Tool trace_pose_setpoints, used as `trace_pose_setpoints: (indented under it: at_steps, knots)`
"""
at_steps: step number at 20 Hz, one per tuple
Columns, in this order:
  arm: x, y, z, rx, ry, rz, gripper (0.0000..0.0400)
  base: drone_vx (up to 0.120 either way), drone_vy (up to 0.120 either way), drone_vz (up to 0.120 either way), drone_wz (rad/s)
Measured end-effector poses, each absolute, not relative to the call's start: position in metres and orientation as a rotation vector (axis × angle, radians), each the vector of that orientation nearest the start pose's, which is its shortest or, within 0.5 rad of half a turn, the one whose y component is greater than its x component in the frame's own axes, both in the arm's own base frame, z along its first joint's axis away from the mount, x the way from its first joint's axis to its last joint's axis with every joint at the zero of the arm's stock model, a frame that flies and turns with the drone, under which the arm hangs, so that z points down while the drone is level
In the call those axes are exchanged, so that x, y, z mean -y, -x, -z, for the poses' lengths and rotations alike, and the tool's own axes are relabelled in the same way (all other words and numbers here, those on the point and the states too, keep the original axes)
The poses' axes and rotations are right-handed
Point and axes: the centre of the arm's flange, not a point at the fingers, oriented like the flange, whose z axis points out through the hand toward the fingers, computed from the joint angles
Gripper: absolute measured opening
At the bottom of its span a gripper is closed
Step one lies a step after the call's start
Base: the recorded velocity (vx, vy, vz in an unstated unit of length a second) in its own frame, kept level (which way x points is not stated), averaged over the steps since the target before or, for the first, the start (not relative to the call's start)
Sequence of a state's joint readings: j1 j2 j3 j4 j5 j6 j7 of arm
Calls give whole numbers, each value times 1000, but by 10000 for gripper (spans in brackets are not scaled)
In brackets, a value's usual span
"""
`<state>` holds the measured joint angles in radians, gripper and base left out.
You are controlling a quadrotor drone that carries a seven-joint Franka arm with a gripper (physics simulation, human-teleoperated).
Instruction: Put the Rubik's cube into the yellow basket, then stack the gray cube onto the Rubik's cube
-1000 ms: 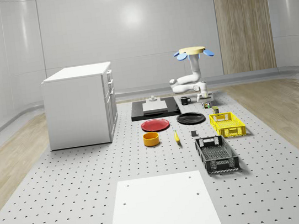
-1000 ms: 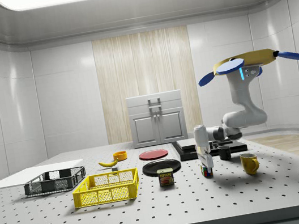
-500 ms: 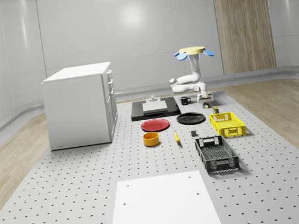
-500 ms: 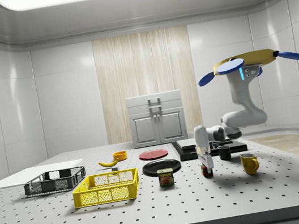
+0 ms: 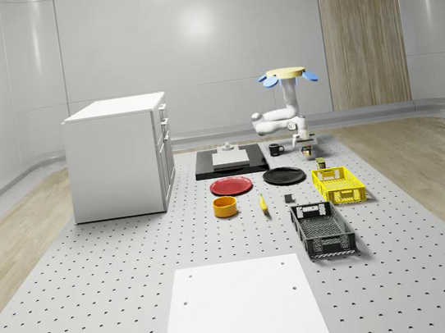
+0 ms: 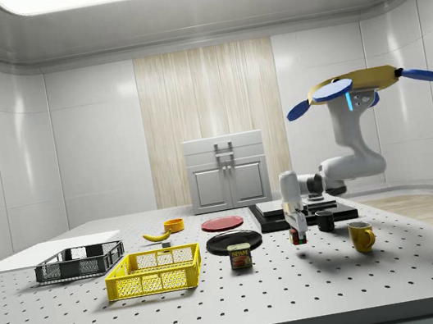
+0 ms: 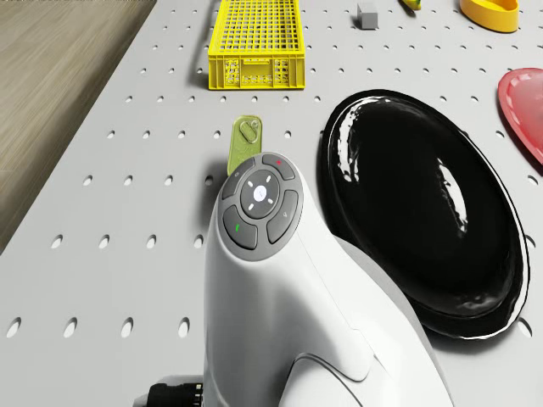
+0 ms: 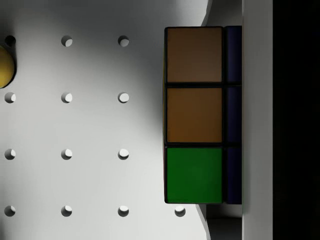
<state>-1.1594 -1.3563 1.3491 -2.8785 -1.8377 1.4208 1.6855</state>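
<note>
Rubik's cube point(image 8: 195, 115), glossy orange and green tiles edged in black, sits clamped in my tool point(image 6: 298, 234), clear of the perforated worktop point(image 6: 247, 294) beside the black plate point(image 7: 424, 212) while I hover. The yellow lattice basket point(image 6: 153, 272) stands apart, not yet filled; the small matte gray cube point(image 7: 367, 12) awaits stacking.

A simulated robotics lab: a gray perforated worktop point(image 5: 103, 316) like an optical breadboard, bare glossy wall panels point(image 5: 189, 47), and a lone white cabinet point(image 5: 117, 156) at the left.
</note>
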Motion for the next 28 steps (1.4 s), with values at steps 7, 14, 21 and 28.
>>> trace_pose_setpoints:
  at_steps: [7, 14, 21, 28]
  knots:
    - [8, -307, -479, 2, -1, -785, 325, 120, 0, 120, 0]
    - [8, -307, -477, 2, -1, -785, 325, 120, 0, 46, 0]
    - [8, -307, -477, 2, -1, -785, 325, 120, 57, 29, 0]
    - [8, -307, -477, 2, -1, -785, 325, 120, 0, 0, 0]
